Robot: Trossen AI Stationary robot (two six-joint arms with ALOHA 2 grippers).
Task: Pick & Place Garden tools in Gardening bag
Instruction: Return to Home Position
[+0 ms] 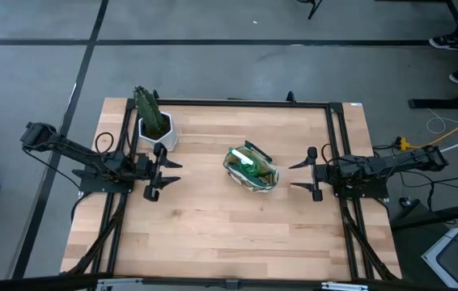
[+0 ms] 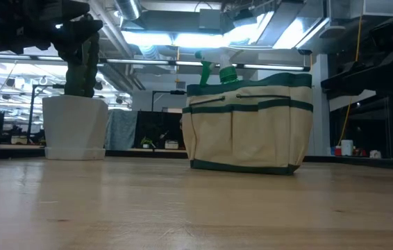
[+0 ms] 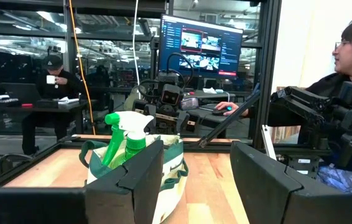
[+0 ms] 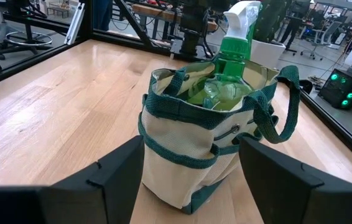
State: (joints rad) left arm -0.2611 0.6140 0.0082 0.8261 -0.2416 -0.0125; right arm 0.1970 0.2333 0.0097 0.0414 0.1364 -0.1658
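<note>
The tan gardening bag (image 1: 251, 170) with dark green trim stands upright on its base at the table's middle; it also shows in the low view (image 2: 248, 128). A bright green spray bottle (image 4: 232, 53) sticks up out of its open top, with other green things beside it. The trowel, rake and shears do not show. My left gripper (image 1: 172, 172) is open and empty to the left of the bag, which shows between its fingers (image 3: 173, 165). My right gripper (image 1: 294, 176) is open and empty to the right of the bag (image 4: 188, 168).
A white pot with a green plant (image 1: 156, 128) stands at the far left, just beyond my left gripper; it also shows in the low view (image 2: 75, 128). A black frame (image 1: 237, 103) runs along the table's edges. People sit at desks beyond the table.
</note>
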